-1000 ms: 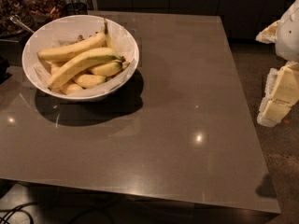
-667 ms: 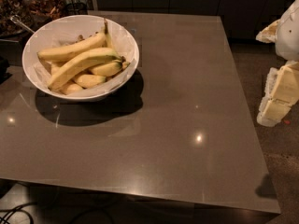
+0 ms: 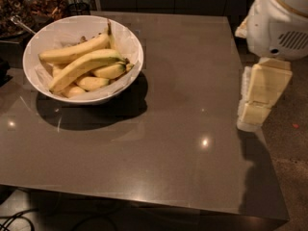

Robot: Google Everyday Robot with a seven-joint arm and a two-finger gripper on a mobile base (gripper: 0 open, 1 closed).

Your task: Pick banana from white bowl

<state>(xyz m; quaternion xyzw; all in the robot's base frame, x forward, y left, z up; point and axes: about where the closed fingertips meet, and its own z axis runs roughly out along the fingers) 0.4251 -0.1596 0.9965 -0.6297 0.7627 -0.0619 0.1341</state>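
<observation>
The white bowl (image 3: 122, 83) stands at the table's far left and holds several yellow bananas (image 3: 84, 64), lying in a pile with one long banana on top. My gripper (image 3: 253, 113) hangs from the white arm (image 3: 281, 20) at the right edge of the table. It is far to the right of the bowl, well apart from the bananas, and nothing shows in it.
The dark glossy table (image 3: 183, 129) has its right edge under the arm, with speckled floor (image 3: 293, 148) beyond. A dark dish with a spoon (image 3: 17, 24) and cluttered items stand behind the bowl at far left. Cables (image 3: 19, 218) lie below the front edge.
The arm and gripper have moved left, from off the table's right side to its right edge, and show larger. The bowl and bananas have not moved.
</observation>
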